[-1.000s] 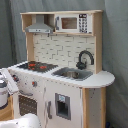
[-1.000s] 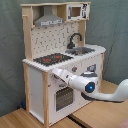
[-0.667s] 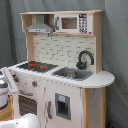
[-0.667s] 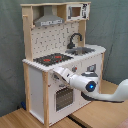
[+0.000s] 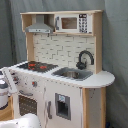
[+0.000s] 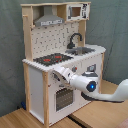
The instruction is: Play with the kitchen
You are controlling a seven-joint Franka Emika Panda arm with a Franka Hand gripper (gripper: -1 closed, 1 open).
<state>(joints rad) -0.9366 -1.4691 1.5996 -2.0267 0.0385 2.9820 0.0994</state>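
Note:
The kitchen point(image 5: 65, 55) is a tall white and light-wood toy that fills both exterior views point(image 6: 55, 30). Its worktop carries a black-red hob point(image 6: 50, 59), a grey sink point(image 5: 72, 74) and a black tap point(image 5: 85, 57). A hood point(image 5: 40, 25) and a small microwave point(image 5: 70, 22) sit on top. In the second exterior view my gripper point(image 6: 56, 73) is against the front panel just below the hob, above the windowed oven door point(image 6: 62, 97). It shows at the first exterior view's left edge point(image 5: 7, 80).
The white arm point(image 6: 100, 90) reaches in from the second exterior view's right. The kitchen stands on a wooden surface point(image 6: 20, 117) before a grey curtain point(image 6: 10, 50). A cabinet door with a dark panel point(image 5: 62, 106) is under the sink. A white rounded part point(image 5: 22, 122) shows at the bottom.
The gripper has shifted only slightly along the kitchen's front panel. The kitchen itself looks the same.

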